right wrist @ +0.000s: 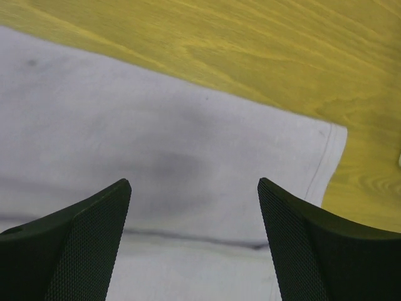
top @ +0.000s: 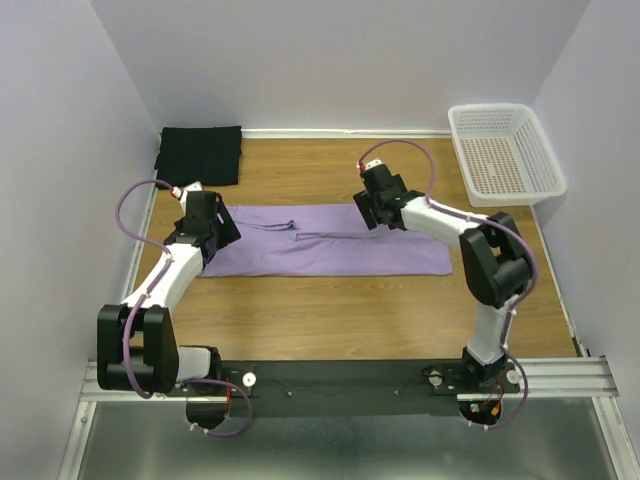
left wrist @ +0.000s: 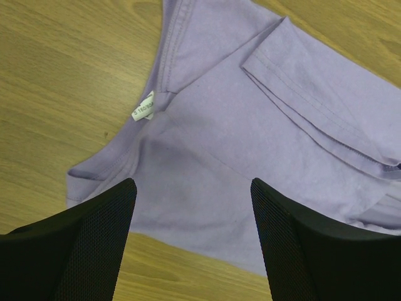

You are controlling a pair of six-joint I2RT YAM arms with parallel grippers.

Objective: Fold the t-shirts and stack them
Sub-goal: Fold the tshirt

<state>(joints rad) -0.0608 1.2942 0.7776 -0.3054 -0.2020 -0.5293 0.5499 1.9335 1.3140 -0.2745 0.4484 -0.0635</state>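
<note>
The lavender t-shirt lies flat on the wooden table as a long band with its sleeves folded in. The black t-shirt lies folded at the back left corner. My left gripper is open and empty just above the shirt's collar end. In the left wrist view the collar and its white label show ahead of the fingers. My right gripper is open and empty over the shirt's far edge. In the right wrist view it hangs above the lavender cloth near a hemmed corner.
A white perforated basket stands at the back right corner. White walls close in the table on three sides. Bare wood lies between the shirt and the arm bases.
</note>
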